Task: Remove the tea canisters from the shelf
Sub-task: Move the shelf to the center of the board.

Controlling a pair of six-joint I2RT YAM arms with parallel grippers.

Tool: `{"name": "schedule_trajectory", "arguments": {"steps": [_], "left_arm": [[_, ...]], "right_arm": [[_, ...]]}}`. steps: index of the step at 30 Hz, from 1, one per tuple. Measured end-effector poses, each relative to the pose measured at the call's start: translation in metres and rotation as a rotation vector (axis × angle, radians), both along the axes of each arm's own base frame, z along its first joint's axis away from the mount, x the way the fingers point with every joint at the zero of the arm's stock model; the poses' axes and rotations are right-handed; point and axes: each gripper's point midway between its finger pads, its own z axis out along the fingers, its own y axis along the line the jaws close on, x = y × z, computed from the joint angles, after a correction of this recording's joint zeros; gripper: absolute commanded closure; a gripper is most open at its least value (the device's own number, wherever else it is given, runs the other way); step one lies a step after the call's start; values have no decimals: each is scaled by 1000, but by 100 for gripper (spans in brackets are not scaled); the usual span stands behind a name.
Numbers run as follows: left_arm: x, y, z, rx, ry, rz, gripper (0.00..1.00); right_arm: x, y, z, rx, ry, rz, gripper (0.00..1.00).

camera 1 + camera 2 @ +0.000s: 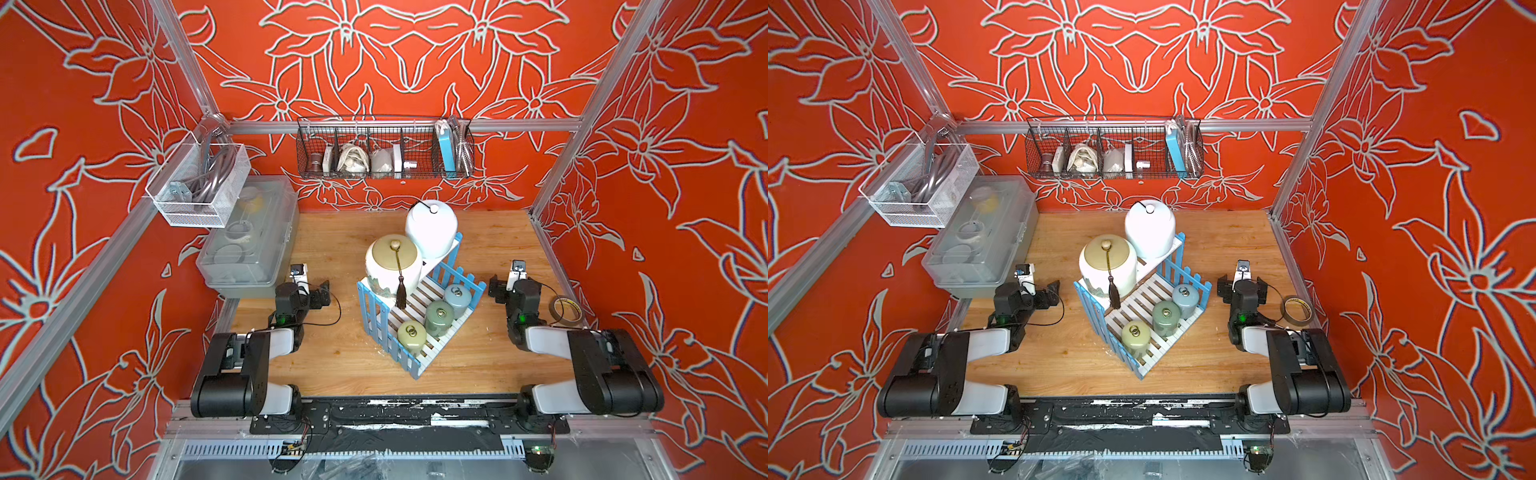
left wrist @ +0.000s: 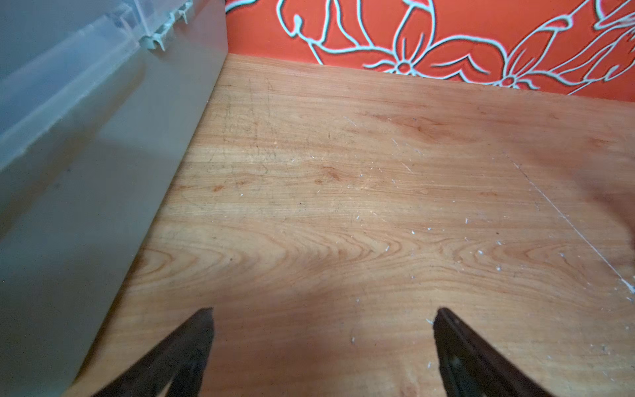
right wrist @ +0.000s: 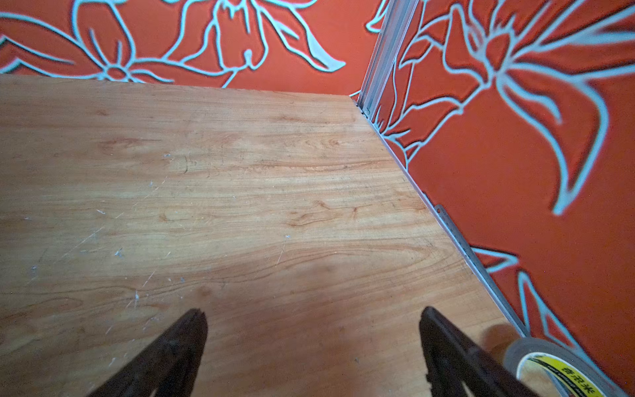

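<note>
We see both arms flank the shelf (image 1: pixel 376 318), which stands corner-on mid-table (image 1: pixel 340 361). Left gripper (image 2: pixel 323 316): jaws spread wide, nothing between them, bare wood below. Right gripper (image 3: pixel 312 316): same, spread and empty. Both are clear of the shelf.

Shelf's lower tier, nearest us, holds a row of three: olive canister (image 1: pixel 411 336), green canister (image 1: pixel 439 316), blue-grey canister (image 1: pixel 457 296), all upright with lids on. Picket sides fence both ends of that row.

Upper tier behind: cream canister (image 1: pixel 392 266), its tassel hanging over the tier's front edge, then white canister (image 1: pixel 432 228) at the far end.

Right of the shelf, past the right gripper: tape roll (image 1: pixel 565 313). Left of the shelf: clear plastic box (image 1: pixel 249 237), with the white mesh basket (image 1: pixel 199 183) overhanging it. Beyond the shelf, on the back wall: black wire basket (image 1: pixel 384 149).
</note>
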Motion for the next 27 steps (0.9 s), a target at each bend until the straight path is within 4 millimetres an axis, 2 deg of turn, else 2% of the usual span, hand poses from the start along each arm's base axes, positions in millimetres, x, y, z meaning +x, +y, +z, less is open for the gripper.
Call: {"name": "schedule_trajectory", "arguments": {"steps": [24,26,27], "left_arm": [[-3,1,-2,1,28,7,1],[-3,1,5,4,51,7,1],[-1,1,16,8,48,3,1]], "right_arm": [[0,0,0,0,0,-1,0],[-2,-1,-2,-1,13,-3,1],[-3,-1,-2,-1,18,-3,1]]}}
